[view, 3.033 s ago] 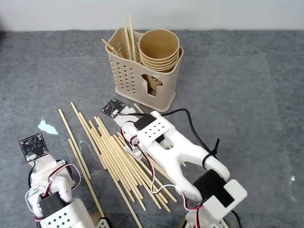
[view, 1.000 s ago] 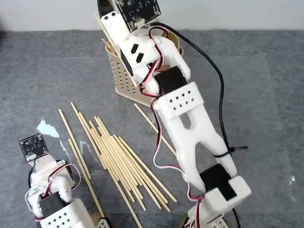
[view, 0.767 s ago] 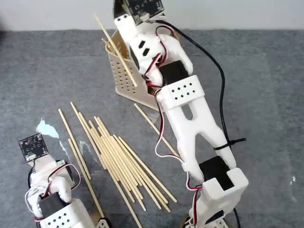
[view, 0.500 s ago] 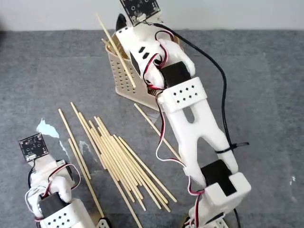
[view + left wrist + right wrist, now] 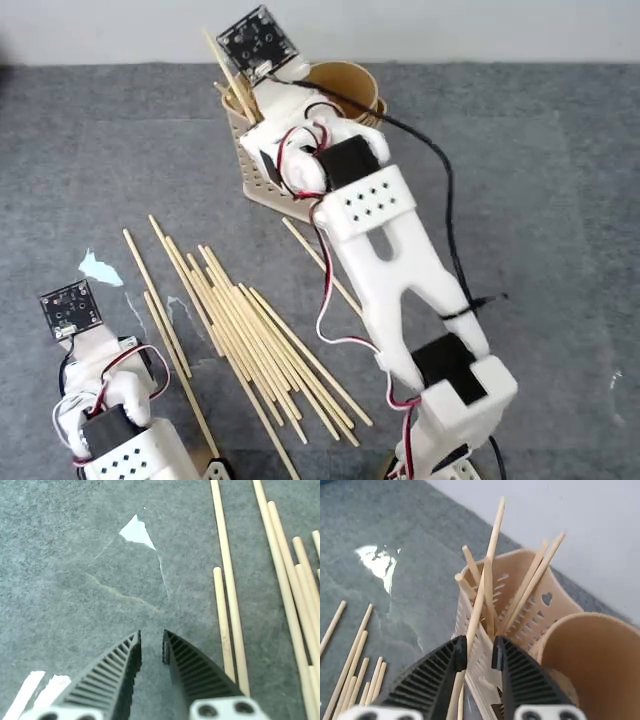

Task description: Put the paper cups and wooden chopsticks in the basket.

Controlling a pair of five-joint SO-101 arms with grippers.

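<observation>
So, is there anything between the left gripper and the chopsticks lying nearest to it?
Nothing visible. Bare grey mat lies between the left gripper and the nearest chopsticks. The white scrap sits off to the other side.

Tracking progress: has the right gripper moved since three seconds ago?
Yes: right gripper went from the loose wooden chopsticks to the beige perforated plastic basket.

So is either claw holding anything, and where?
Left gripper: nothing. A chopstick's lower half lies between the jaws of the right gripper; whether it is clamped cannot be told.
</observation>
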